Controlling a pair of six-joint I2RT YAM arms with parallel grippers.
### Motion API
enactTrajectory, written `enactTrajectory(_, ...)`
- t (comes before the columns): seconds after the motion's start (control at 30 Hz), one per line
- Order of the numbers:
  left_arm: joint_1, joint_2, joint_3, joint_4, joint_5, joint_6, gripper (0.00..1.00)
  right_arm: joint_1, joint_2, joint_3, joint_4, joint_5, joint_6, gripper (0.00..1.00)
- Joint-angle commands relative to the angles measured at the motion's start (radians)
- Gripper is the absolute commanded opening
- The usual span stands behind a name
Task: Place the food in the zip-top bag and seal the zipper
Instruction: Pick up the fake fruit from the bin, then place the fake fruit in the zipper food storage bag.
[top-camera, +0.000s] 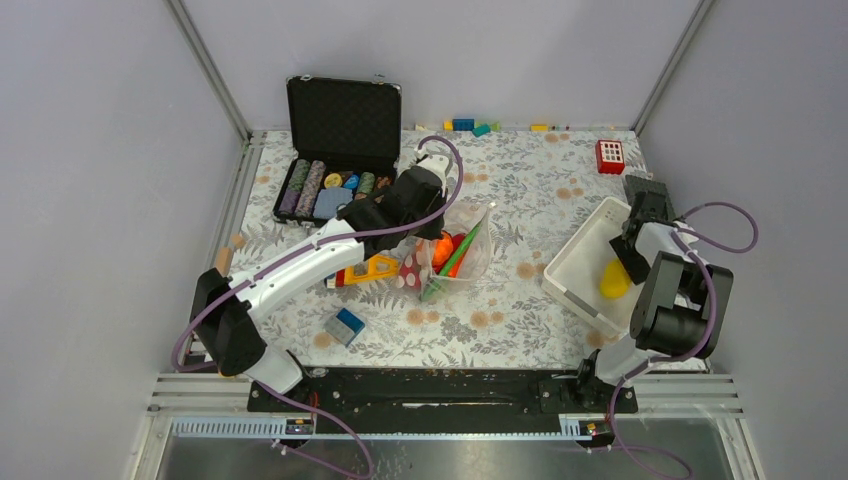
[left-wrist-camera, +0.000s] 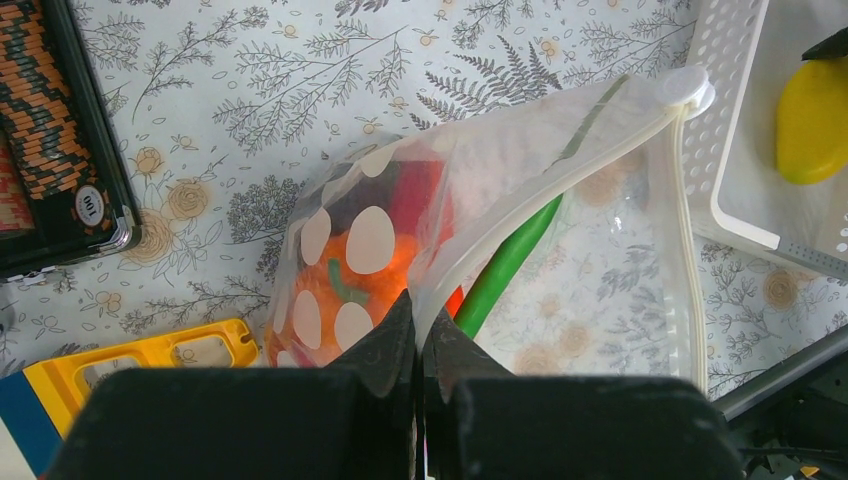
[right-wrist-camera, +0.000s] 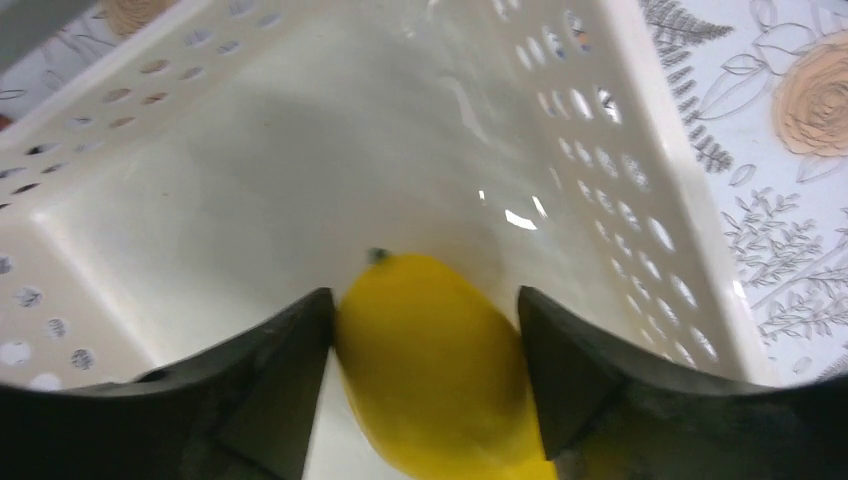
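The yellow piece (right-wrist-camera: 440, 370) looks like light, hard, glossy plastic, so I judge it will slip unless it is taken across its fat middle rather than its tapered end. The right claw (right-wrist-camera: 425, 300) stands astride that middle, and both fingers seem to touch its flanks in a pinch. It is lemon-shaped and bright yellow, with a small dark stem nub. It lies on the floor of the white basket (right-wrist-camera: 620, 150), at 3 o'clock on the tabletop (left-wrist-camera: 300, 90). The zip-top bag (left-wrist-camera: 560, 150), near centre, is thin and floppy and best gripped at its stiffer rim. The left claw (left-wrist-camera: 420, 310), pressed together, pinches that rim beside the zipper (left-wrist-camera: 688, 260), holding the mouth agape toward 3 o'clock. An orange pumpkin (left-wrist-camera: 370, 275) and a green pod (left-wrist-camera: 510, 255) lie inside.
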Motion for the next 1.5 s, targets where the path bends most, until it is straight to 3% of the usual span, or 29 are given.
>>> enactTrajectory(0.0, 0.005, -0.052, 0.025, 0.045, -0.038, 0.002, 0.00, -0.007, -0.035, -0.014, 0.076, -0.052, -0.036, 0.64)
enactTrajectory(0.13, 0.008, -0.040, 0.067, 0.001, -0.069, -0.025, 0.00, -0.007, -0.132, -0.061, 0.102, -0.085, -0.061, 0.46)
enactTrajectory(0.3, 0.010, -0.038, 0.086, -0.031, -0.135, -0.056, 0.00, -0.007, -0.331, -0.085, 0.061, -0.178, -0.118, 0.39)
enactTrajectory(0.47, 0.010, -0.049, 0.085, -0.042, -0.144, -0.065, 0.00, 0.006, -0.630, -0.147, 0.072, -0.340, -0.165, 0.34)
enactTrajectory(0.57, 0.011, -0.054, 0.078, -0.042, -0.137, -0.081, 0.00, 0.018, -0.763, -0.156, 0.096, -0.564, -0.213, 0.34)
enactTrajectory(0.7, 0.011, -0.072, 0.063, -0.032, -0.117, -0.101, 0.00, 0.089, -0.862, -0.148, 0.262, -1.042, -0.161, 0.34)
enactTrajectory(0.9, 0.010, -0.120, -0.003, 0.023, -0.084, -0.138, 0.00, 0.545, -0.908, -0.051, 0.352, -0.876, -0.175, 0.33)
enactTrajectory(1.1, 0.010, -0.128, -0.023, 0.037, -0.051, -0.166, 0.00, 0.903, -0.760, 0.032, 0.491, -0.558, -0.287, 0.32)
enactTrajectory(1.33, 0.010, -0.134, -0.038, 0.051, -0.004, -0.224, 0.00, 1.058, -0.572, 0.030, 0.784, -0.235, -0.320, 0.32)
enactTrajectory(1.47, 0.010, -0.146, -0.050, 0.056, -0.010, -0.256, 0.00, 1.103, -0.501, -0.028, 0.906, -0.159, -0.348, 0.33)
